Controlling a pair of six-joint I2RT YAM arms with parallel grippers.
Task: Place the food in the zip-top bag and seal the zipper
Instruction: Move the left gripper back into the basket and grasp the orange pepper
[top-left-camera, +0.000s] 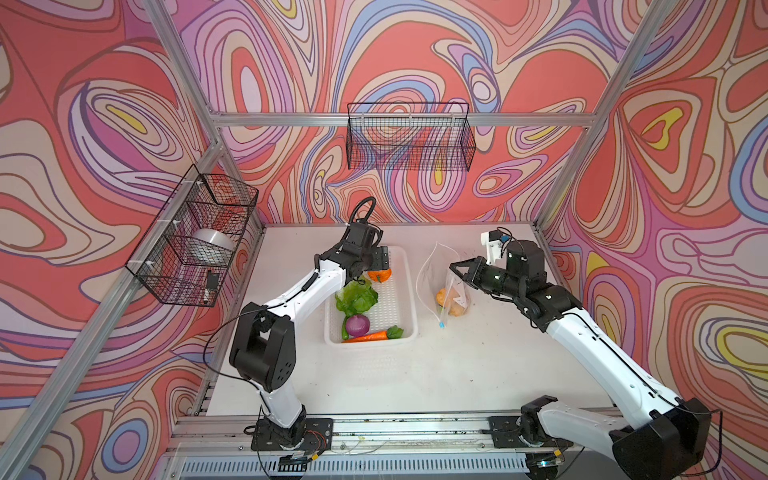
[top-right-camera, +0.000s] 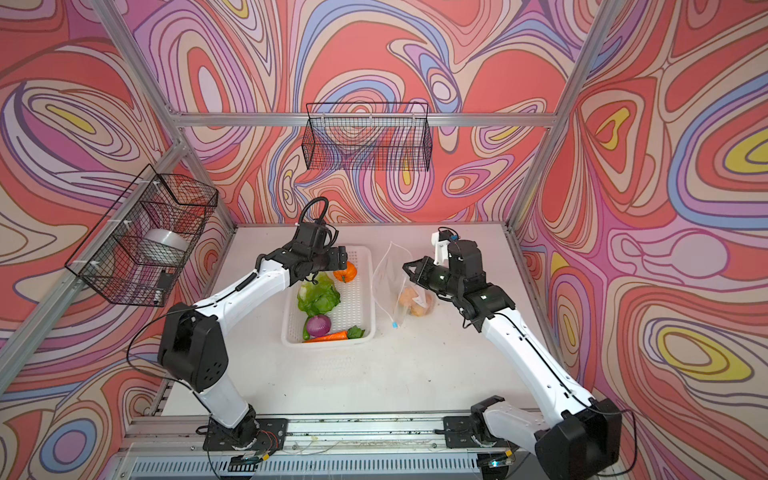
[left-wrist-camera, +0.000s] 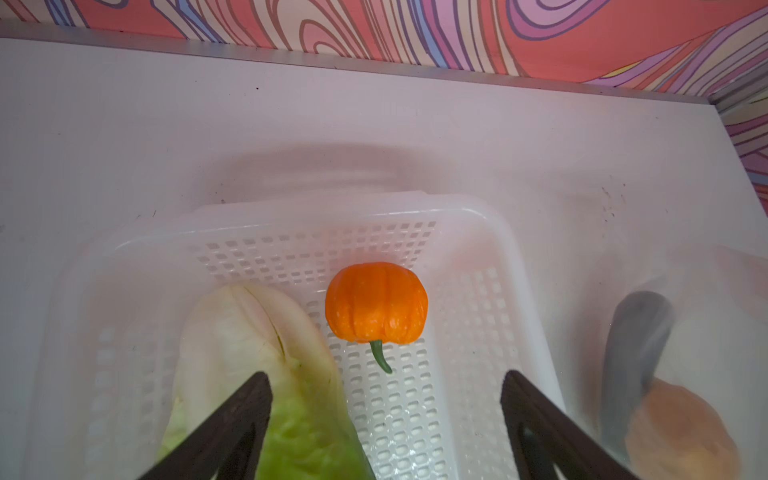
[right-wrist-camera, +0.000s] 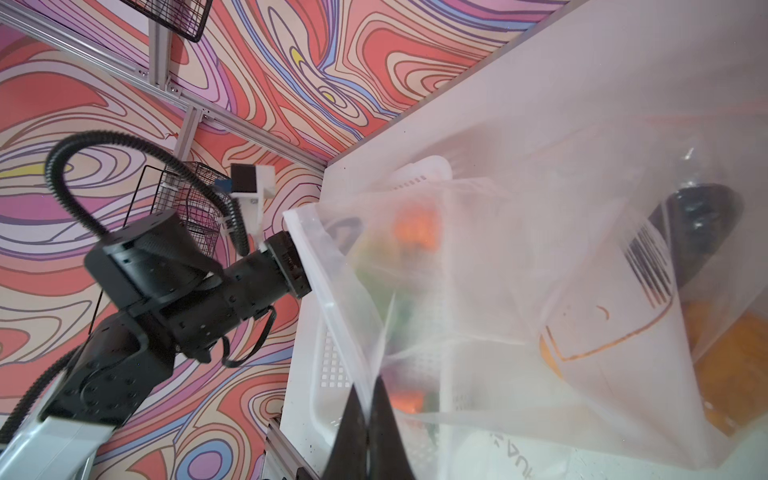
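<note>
The left fingers (left-wrist-camera: 237, 419) stand wide apart and hold nothing. They hang above the small orange pumpkin (left-wrist-camera: 376, 303), which lies on its side in the upper end of the white basket (top-left-camera: 392, 305), just beside the lettuce (top-left-camera: 356, 297). In both top views the purple onion (top-left-camera: 357, 325) and carrot (top-left-camera: 365, 336) lie at the basket's lower end. Right of centre, the right fingers (right-wrist-camera: 349, 428) are pinched shut on the edge of the zip-top bag (top-left-camera: 432, 272), which stands on the bench (top-left-camera: 415, 382) just beside the basket. The potato (top-left-camera: 451, 301) sits inside the bag, and the zipper (top-left-camera: 440, 320) with its blue slider shows at the bag's lower corner.
</note>
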